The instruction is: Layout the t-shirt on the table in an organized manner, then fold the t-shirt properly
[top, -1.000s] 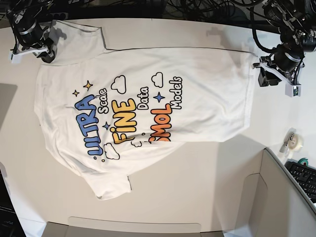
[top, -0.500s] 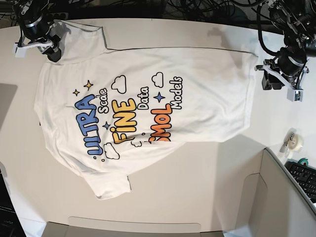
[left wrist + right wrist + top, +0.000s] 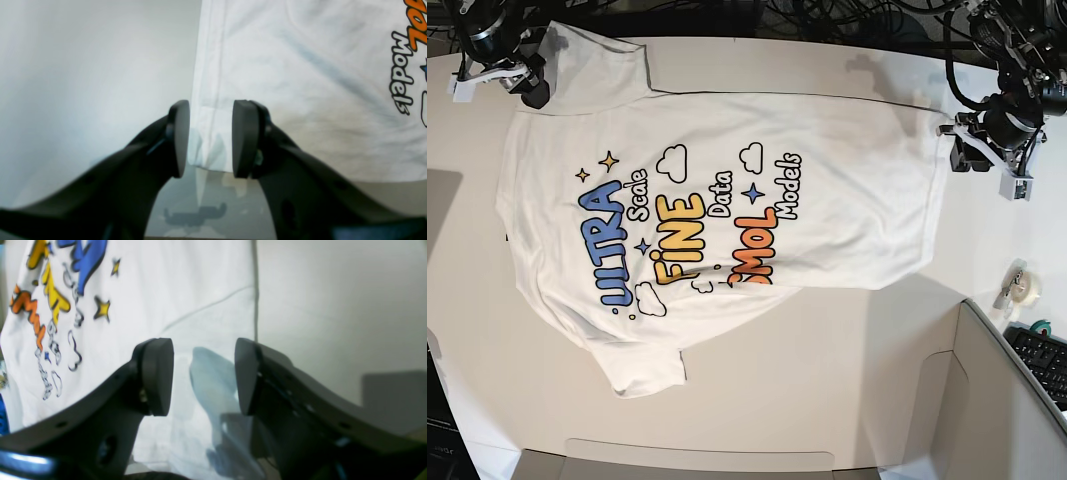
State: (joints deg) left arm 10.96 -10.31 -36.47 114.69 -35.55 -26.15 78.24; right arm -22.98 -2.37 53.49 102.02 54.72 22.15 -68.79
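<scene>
Closest to the front edge, a low grey-white box panel stands on the table, with a roll of tape just beyond it toward the right. Past those, the t-shirt lies spread print-side up across the middle of the table, its lettering running sideways (blue, yellow and orange, with little clouds and stars around it); one sleeve points toward the front edge and the other reaches up to the far left corner. At the far right, the left gripper hangs just off the shirt's hem edge, and the left wrist view shows its jaws parted, straddling the hem corner without pinching it; the cloth lies flat below the dark pads. At the far left, the right gripper sits by the far sleeve, and from its own camera the two pads stand well apart above the sleeve cloth, holding nothing.
</scene>
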